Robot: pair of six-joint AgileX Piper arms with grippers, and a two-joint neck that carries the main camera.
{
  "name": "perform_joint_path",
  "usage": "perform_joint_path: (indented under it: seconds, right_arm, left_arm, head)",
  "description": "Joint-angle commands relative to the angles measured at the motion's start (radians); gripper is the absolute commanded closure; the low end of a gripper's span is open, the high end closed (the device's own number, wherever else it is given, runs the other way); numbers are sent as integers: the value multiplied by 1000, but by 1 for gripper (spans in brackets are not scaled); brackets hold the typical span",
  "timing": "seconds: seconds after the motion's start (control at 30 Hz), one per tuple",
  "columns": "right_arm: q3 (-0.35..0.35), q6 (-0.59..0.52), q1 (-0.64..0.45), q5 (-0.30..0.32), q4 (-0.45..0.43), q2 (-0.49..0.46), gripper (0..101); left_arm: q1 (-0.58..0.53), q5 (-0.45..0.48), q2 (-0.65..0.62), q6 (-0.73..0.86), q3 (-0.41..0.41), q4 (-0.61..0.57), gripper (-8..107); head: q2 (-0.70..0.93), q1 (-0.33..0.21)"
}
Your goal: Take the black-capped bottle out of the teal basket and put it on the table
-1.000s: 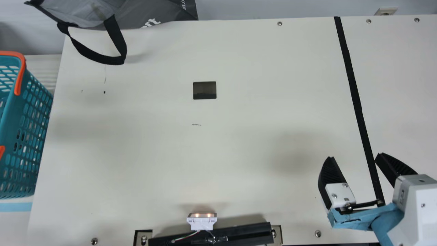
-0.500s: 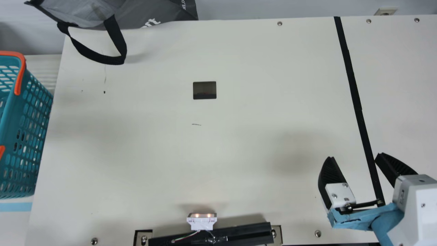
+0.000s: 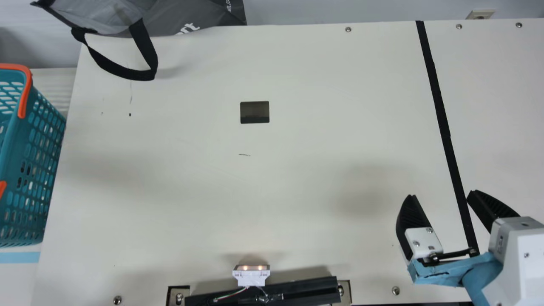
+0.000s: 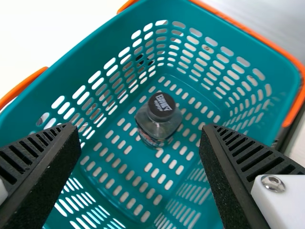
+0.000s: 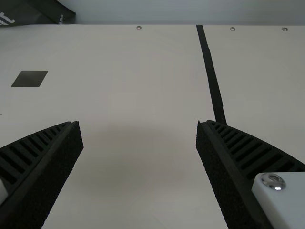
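Bottle (image 4: 159, 126), black-capped, is standing upright on the floor of the teal basket (image 4: 102, 45), beyond the left edge of the tabletop (image 3: 297, 170) in the main view; left hand (image 4: 139, 126) is hovering over the basket, fingers spreading wide apart, well clear of the bottle. Right hand (image 3: 441, 194) is hanging over the tabletop's near right part, its fingers also parting wide, black tape strip (image 3: 440, 106) running between them in the main view; grey bag (image 3: 174, 17) is lying at the far left edge.

Gray bag (image 3: 191, 17), its black strap (image 3: 144, 46), black tape strip (image 3: 441, 114), wall socket (image 3: 480, 15)
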Motion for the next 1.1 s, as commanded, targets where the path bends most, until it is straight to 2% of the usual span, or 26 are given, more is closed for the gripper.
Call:
perform_joint_path:
  seconds: [0.0,0.4,1.07]
  right_arm:
    - [0,0,0,0,0,0,10]
    - [0,0,0,0,0,0,10]
    - [0,0,0,0,2,0,10]
  left_arm:
    - [8,1,28,22,-7,-15,-8]
    - [25,24,159,113,-68,-78,-8]
    - [-10,-42,323,118,-133,-47,-8]
  head:
    - [8,-9]
    - [8,-9]
    - [8,-9]
